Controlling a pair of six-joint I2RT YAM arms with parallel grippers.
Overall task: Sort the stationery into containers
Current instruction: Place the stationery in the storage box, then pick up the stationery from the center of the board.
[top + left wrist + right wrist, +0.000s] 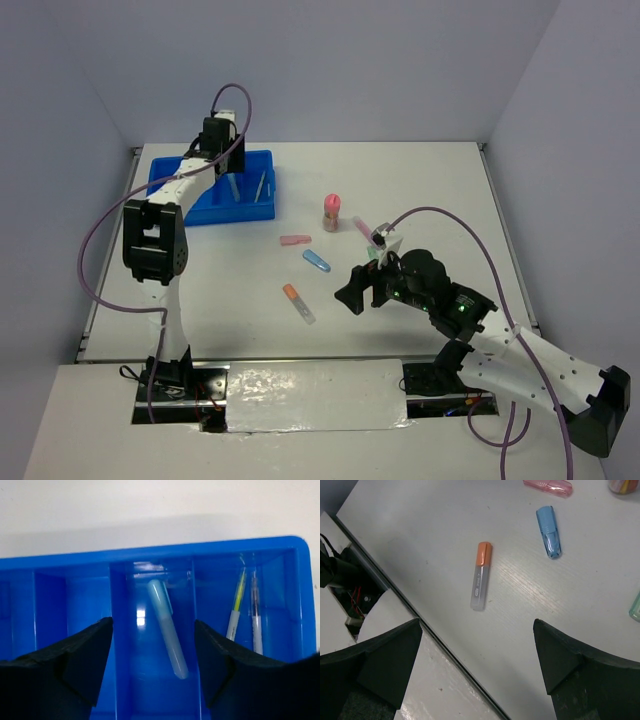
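The blue tray (240, 215) stands at the back left, and my left gripper (215, 140) hangs open over it. Seen from the left wrist, a pale blue marker (167, 627) lies loose in the tray's (150, 560) middle compartment, between the spread jaws of the left gripper (152, 624). A yellow pen (237, 607) and a clear pen (256, 615) lie in the compartment to the right. On the table lie an orange-capped marker (481, 575), a blue marker (549, 531) and a pink marker (548, 487). My right gripper (476, 625) is open and empty above the table's near edge.
A stubby pink-capped cylinder (331, 211) stands upright mid-table. Another pink stick (362, 226) and a green piece (635, 607) lie close by my right arm. The metal strip along the near edge (445, 680) runs under the right gripper.
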